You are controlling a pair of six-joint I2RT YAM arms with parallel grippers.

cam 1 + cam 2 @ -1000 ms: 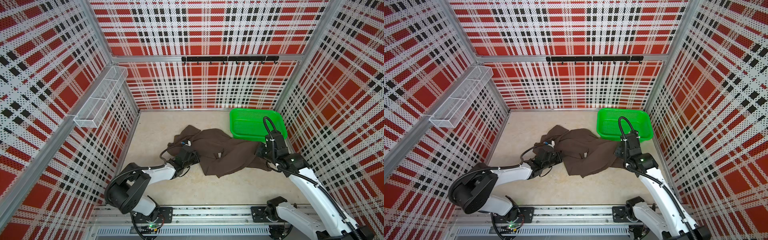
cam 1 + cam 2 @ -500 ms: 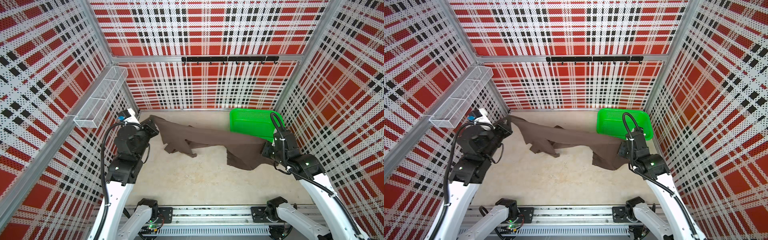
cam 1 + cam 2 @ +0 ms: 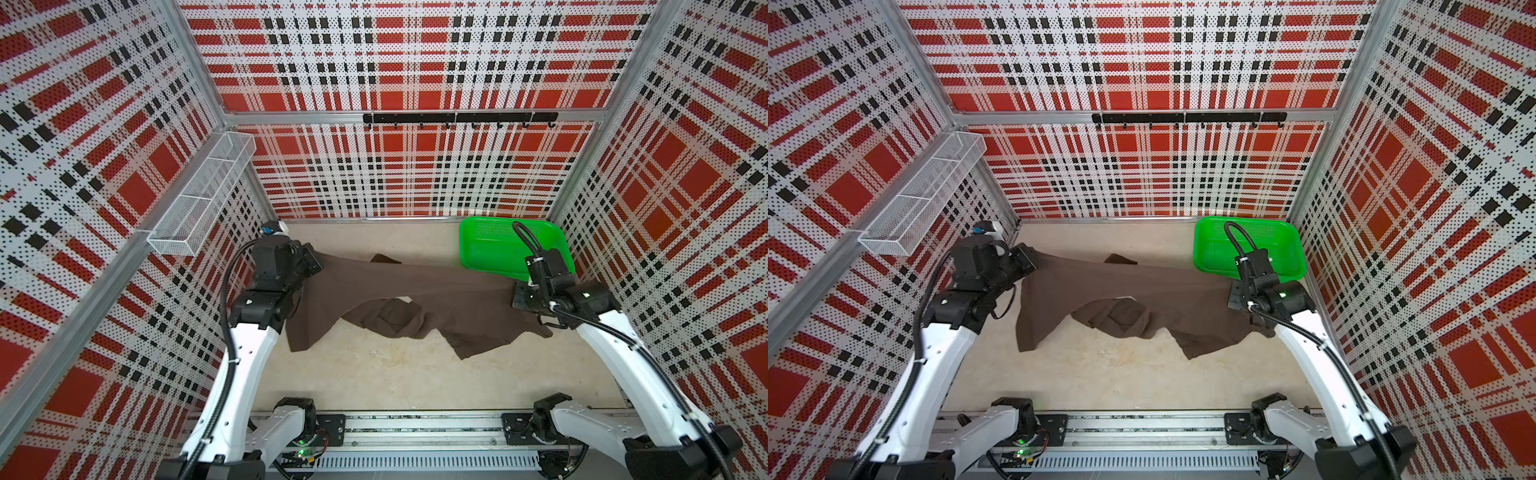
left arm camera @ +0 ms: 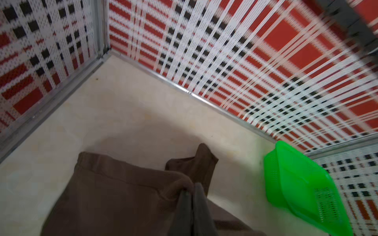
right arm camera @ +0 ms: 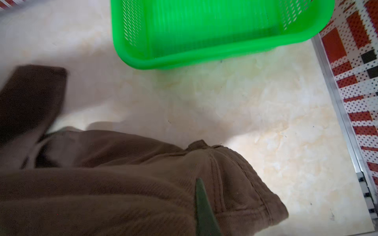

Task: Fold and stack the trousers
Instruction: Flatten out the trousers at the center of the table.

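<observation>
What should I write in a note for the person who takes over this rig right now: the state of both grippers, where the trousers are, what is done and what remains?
Left gripper: shut on one end of the trousers, near the far left corner.
Right gripper: shut on the other end, just in front of the green basket.
Trousers: stretched between both grippers above the table, middle sagging and bunched.
Done: lifted by both ends.
To do: lay flat, fold, stack.
</observation>
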